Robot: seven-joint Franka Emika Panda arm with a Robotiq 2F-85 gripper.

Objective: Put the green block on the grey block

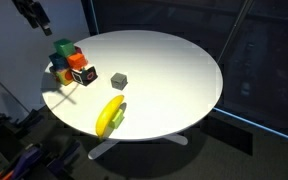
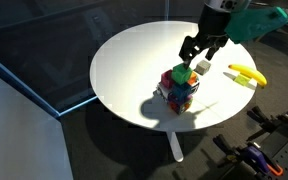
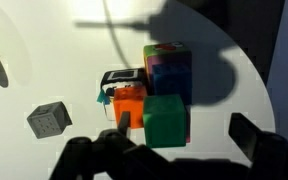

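The green block (image 3: 165, 120) sits on top of a tight cluster of toy blocks, beside an orange block (image 3: 127, 103) and a multi-coloured block (image 3: 167, 70). It shows in both exterior views (image 1: 62, 47) (image 2: 182, 72). The grey block (image 3: 48, 120) lies alone on the white table, apart from the cluster, and is also seen in an exterior view (image 1: 119, 79). My gripper (image 3: 183, 130) is open and empty, hovering above the cluster with its fingers on either side of the green block. It hangs well above the table in both exterior views (image 1: 32, 12) (image 2: 202, 48).
A yellow banana (image 1: 110, 115) lies near the table's edge past the grey block, and also shows in the other exterior view (image 2: 247, 74). The round white table (image 1: 174, 70) drops off to a dark floor all around. The block cluster (image 2: 179, 90) stands near the rim.
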